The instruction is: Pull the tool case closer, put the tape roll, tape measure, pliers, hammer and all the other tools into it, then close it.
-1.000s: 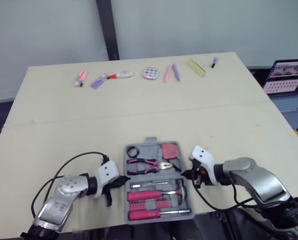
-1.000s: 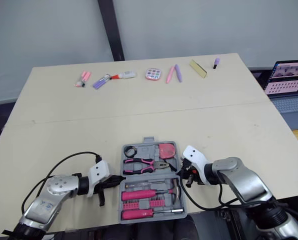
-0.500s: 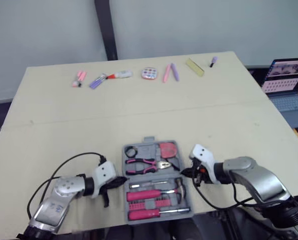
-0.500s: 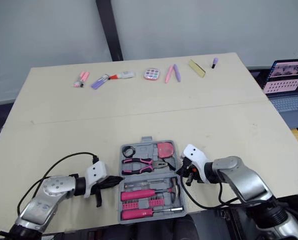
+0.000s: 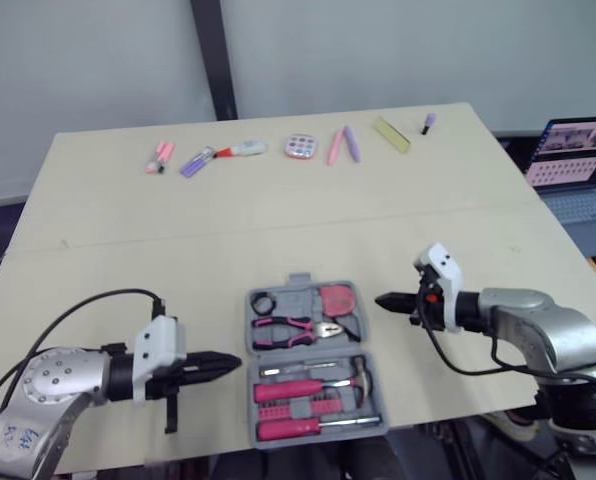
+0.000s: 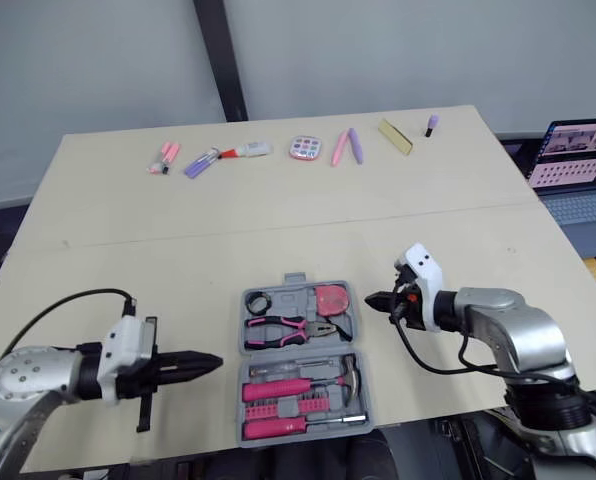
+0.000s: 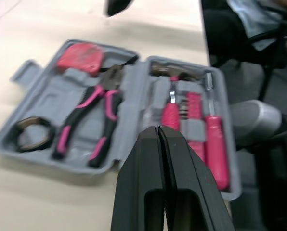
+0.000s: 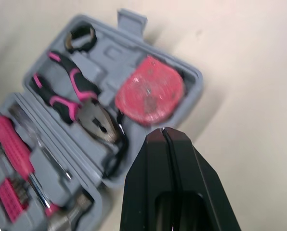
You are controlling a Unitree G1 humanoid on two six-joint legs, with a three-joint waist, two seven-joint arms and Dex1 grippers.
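The grey tool case (image 5: 293, 298) lies open and flat at the near edge of the pale table (image 5: 278, 220), in the middle between the robot's two arms, its long axis running from the near edge toward the far side and its handle tab (image 5: 300, 279) pointing away from the robot. In the far half sit the tape roll (image 5: 263, 301) at the left, the pink tape measure (image 5: 338, 299) at the right, and below them the pliers (image 5: 296, 328), lying crosswise with pink-and-black handles to the left and nose to the right. The near half holds the hammer (image 5: 356, 376), its head at the right end, and a pink-handled screwdriver (image 5: 308, 428) with its shaft pointing right. The left gripper (image 5: 230, 361) hovers just left of the case near the hinge line, its black fingers pressed together and aimed at the case. The right gripper (image 5: 386, 299), fingers likewise pressed together, points leftward at the far half from just beside the tape measure. Neither touches the case. A row of small pens and markers (image 5: 203, 160) lines the far side of the table.
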